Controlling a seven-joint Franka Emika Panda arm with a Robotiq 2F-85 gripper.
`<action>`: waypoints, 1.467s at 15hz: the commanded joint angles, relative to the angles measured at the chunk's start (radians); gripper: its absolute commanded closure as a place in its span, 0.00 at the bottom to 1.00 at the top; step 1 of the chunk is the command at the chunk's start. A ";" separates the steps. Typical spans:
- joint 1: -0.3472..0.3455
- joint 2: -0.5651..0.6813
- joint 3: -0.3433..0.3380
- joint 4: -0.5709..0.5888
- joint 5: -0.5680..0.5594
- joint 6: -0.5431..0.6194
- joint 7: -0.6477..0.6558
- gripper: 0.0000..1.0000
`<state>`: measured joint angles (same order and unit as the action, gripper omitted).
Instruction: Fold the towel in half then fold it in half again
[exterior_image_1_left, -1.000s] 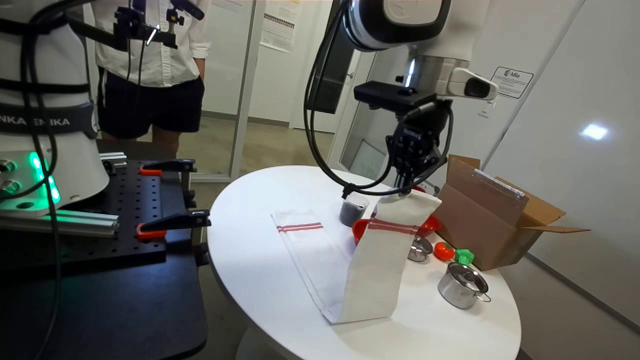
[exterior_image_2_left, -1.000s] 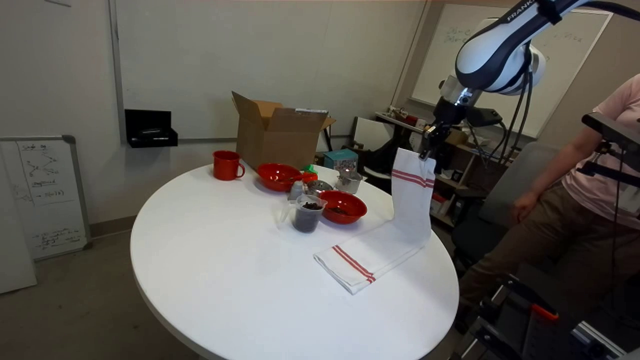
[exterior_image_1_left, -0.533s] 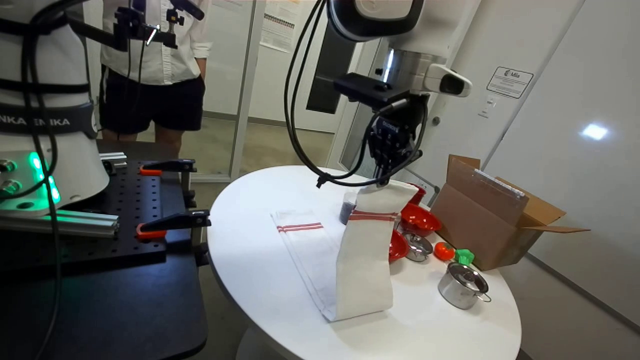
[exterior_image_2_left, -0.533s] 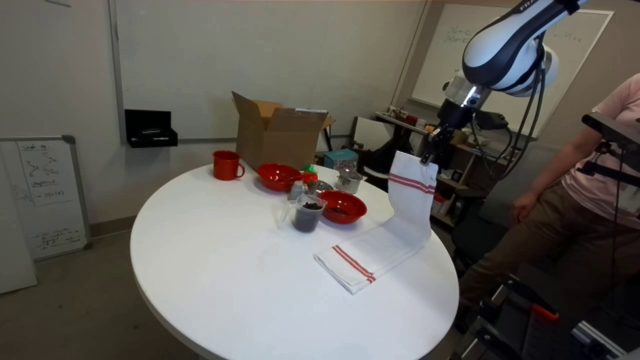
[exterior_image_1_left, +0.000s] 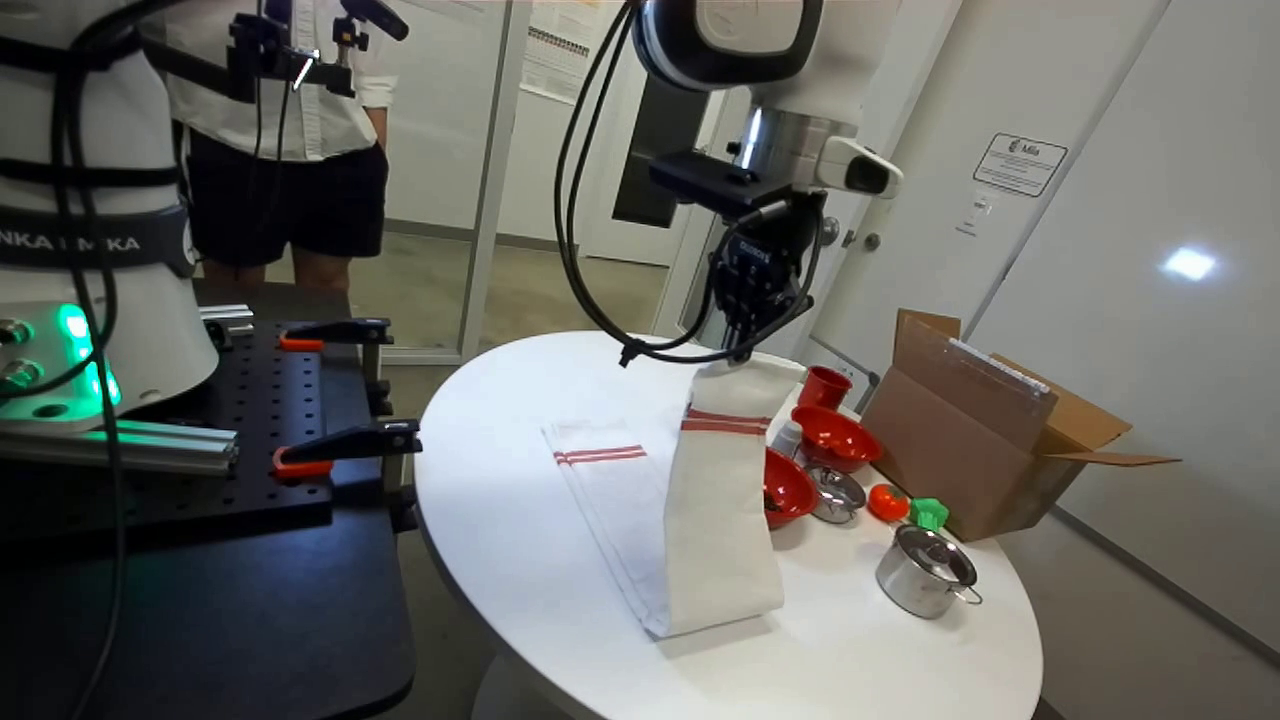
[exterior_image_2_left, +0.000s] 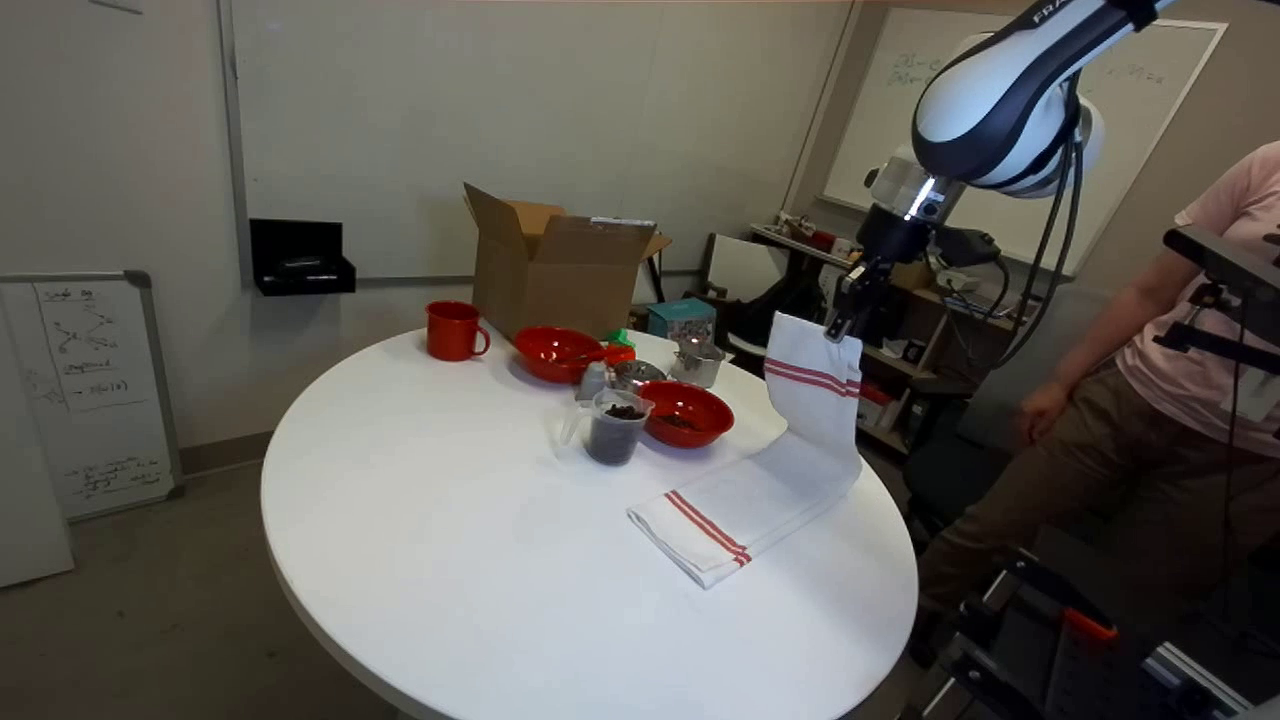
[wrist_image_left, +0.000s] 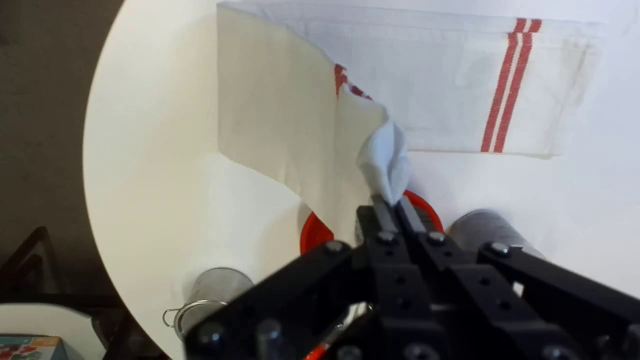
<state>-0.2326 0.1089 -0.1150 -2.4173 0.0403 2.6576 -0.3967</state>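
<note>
Black two-finger gripper: narrow, clamped on cloth, holding one short end of the long white cloth towel with narrow red stripes up in the air; grip is between the corners, cloth bunched there in the wrist view. Under the gripper the towel hangs to a bend toward the rim of the round white table, then lies flat out to its other striped short end. Key relation: in the wrist view the flat part's long axis goes left to right, bend at left, resting striped end to the right and up from the gripper, so the held end looks short of its mate, and above it. Whether the gripper sits squarely over the strip or off to one side: unclear. Flat part looks doubled lengthwise (second, offset bit of stripe along one long edge), so probably second fold, partway. Next move likely: carry held end along that axis, away from the bend, lower onto the resting striped end, let go. Might land skewed, single pinch point. Further out: shiny red bowl and clear plastic measuring cup with dark contents near one long side, worth clearing; red mug, shiny metal pot and brown cardboard box farther off.
</note>
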 joint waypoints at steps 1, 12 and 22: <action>0.044 0.001 0.018 -0.042 0.005 0.020 0.023 0.99; 0.063 0.147 0.190 -0.028 0.258 0.147 -0.059 0.99; -0.036 0.248 0.379 0.005 0.399 0.166 -0.212 0.99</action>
<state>-0.2403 0.3340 0.2329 -2.4085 0.4238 2.8095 -0.5565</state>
